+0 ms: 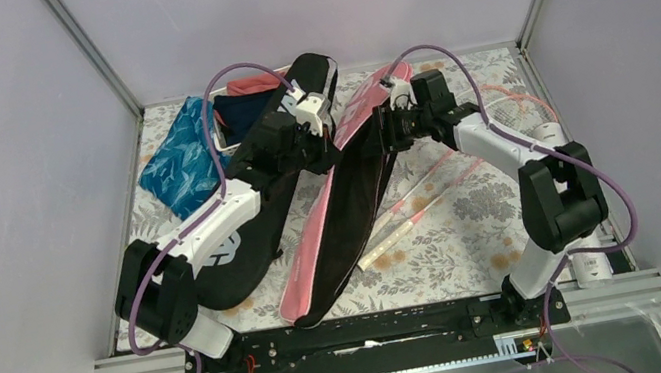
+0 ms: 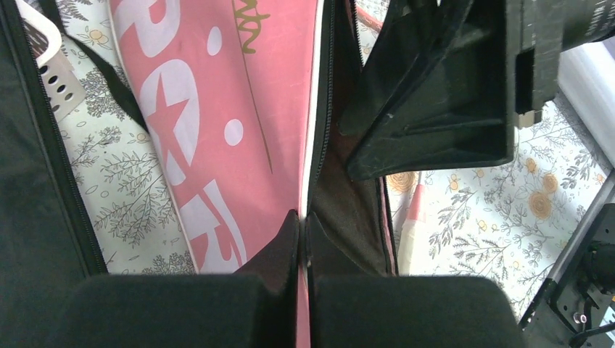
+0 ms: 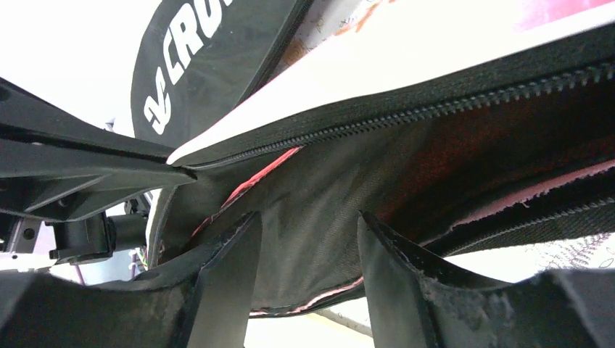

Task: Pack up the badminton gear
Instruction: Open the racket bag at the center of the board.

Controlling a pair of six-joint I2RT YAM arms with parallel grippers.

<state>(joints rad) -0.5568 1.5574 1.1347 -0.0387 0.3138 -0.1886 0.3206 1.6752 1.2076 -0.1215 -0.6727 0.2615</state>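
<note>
The pink "SPORT" bag lies down the middle of the table, unzipped, its black lining showing. My left gripper is shut on the bag's upper edge at the zipper seam. Opposite it, my right gripper is open at the bag's mouth, with the lining stretching across the gap beyond the fingers. The black "CROSSWAY" bag lies to the left under my left arm. Two thin rackets with white handles rest on the cloth right of the pink bag.
A white slatted basket with navy and red clothes stands at the back left, next to a blue patterned cloth. A white tube lies along the right edge behind my right arm. The walls are close on both sides.
</note>
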